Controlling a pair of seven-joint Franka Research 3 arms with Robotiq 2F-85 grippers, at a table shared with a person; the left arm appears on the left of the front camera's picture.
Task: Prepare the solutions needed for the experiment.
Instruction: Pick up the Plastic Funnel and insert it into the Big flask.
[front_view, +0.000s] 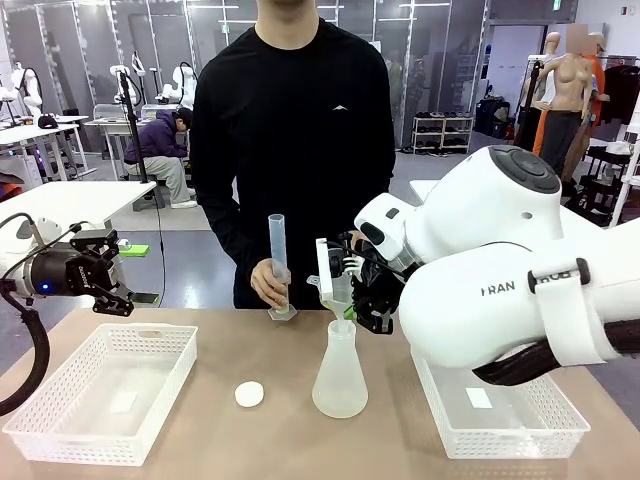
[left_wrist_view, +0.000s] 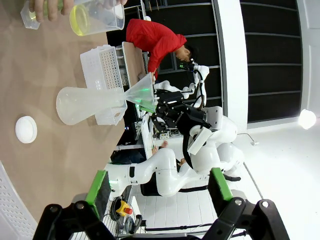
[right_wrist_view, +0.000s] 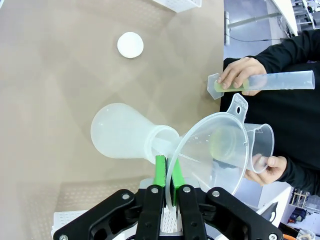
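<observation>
Left gripper wide open, empty, hovering above far edge of left tray, clear of pouring.

Cap loose on table, just left of flask.

Person's hand steadies cylinder standing on table; greenish trace at its foot.

Right gripper pinched on funnel rim, so spout sits in flask mouth for clean pour.

Beaker in person's other hand, at funnel's far side; solution inside it.

Right arm bulks over right tray, crowding that side.
</observation>
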